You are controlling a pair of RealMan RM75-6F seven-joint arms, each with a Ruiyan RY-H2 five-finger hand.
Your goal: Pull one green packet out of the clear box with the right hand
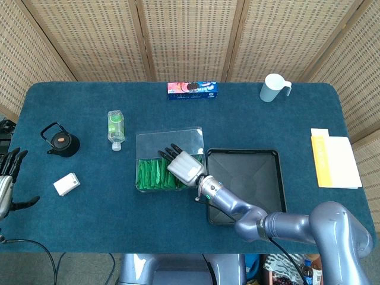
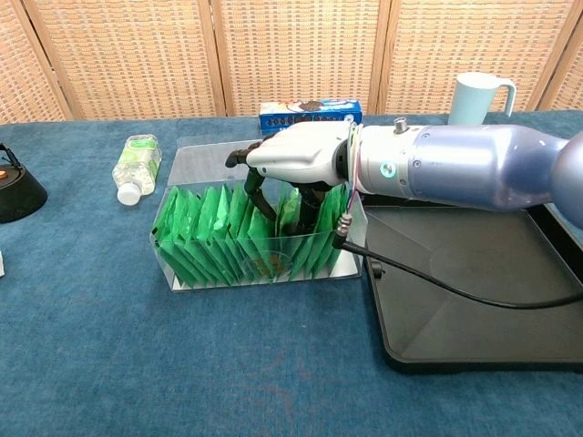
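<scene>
the right hand (image 2: 296,159) reaches down into the clear box (image 2: 182,273) on the counter (image 2: 109,364), fingers (image 2: 258,193) among the upright green packets (image 2: 214,237); whether it grips one i cannot tell; the left hand (image 1: 7,172) hangs open at the counter's edge

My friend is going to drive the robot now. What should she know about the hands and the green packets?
Right hand: over the clear box, fingers reaching down among the green packets. Whether it has pinched one yet cannot be told.
Left hand: off at the table's left edge, holding nothing, fingers apart.
Things: the box sits mid-table just left of the black tray; the packets stand in a row inside it.
Done: the right hand has reached the packets.
Left: grip one packet and lift it out of the box. No packet is out yet.
</scene>
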